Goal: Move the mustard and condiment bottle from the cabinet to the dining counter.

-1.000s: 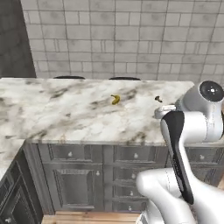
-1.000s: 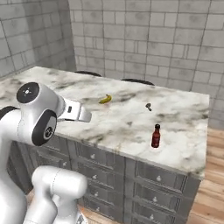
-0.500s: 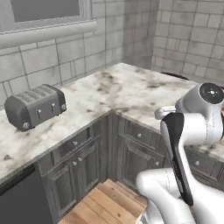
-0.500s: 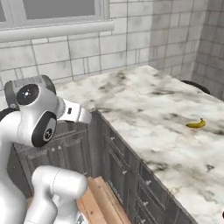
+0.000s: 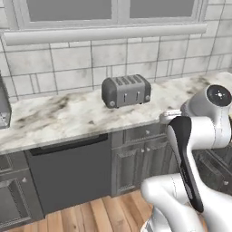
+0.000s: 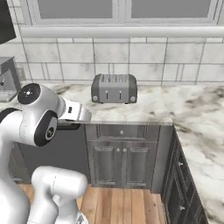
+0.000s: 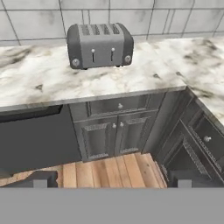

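End effector (image 7: 111, 179) open and empty, facing a grey toaster (image 7: 99, 45) near the bench's (image 7: 35, 83) back edge.

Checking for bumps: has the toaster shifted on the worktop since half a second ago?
No. The toaster still stands by the tiled wall under the window; the camera turned, not it.

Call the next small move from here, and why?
Probably keep turning the base to find the wall cabinet. Ahead are only a grey toaster on the tiled-wall worktop, a window sill and low cupboard doors; no yellow bottle or open shelf is in sight. The tool is open and empty, so nothing is ready to grasp.
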{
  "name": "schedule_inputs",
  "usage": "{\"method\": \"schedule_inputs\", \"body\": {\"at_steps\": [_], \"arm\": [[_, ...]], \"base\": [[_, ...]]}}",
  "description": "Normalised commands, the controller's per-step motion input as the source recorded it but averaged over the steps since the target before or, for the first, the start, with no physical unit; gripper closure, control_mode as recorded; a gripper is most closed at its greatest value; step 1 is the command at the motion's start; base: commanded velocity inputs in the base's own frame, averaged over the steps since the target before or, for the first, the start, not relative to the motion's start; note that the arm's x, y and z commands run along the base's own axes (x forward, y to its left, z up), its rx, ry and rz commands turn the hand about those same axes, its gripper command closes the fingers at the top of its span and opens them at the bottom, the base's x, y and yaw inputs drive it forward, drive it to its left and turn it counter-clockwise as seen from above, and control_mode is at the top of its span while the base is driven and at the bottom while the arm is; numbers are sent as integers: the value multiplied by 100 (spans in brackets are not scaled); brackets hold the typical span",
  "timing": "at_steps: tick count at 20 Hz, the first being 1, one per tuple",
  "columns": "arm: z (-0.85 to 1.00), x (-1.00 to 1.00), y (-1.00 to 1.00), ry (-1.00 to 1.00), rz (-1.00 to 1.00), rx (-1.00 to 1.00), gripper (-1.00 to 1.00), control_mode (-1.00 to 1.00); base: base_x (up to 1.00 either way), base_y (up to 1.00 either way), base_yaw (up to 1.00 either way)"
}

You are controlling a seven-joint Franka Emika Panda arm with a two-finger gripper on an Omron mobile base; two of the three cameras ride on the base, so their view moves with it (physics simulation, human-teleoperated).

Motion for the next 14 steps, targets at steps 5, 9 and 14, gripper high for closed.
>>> {"method": "schedule_inputs", "body": {"at_steps": [5, 9, 14], "arm": [[0, 0, 0, 0, 0, 0, -100, 100], [0, 0, 0, 0, 0, 0, -100, 100], [0, 0, 0, 0, 0, 0, -100, 100]], "base": [[0, 92, 17], [0, 100, 3], [2, 82, 0]]}}
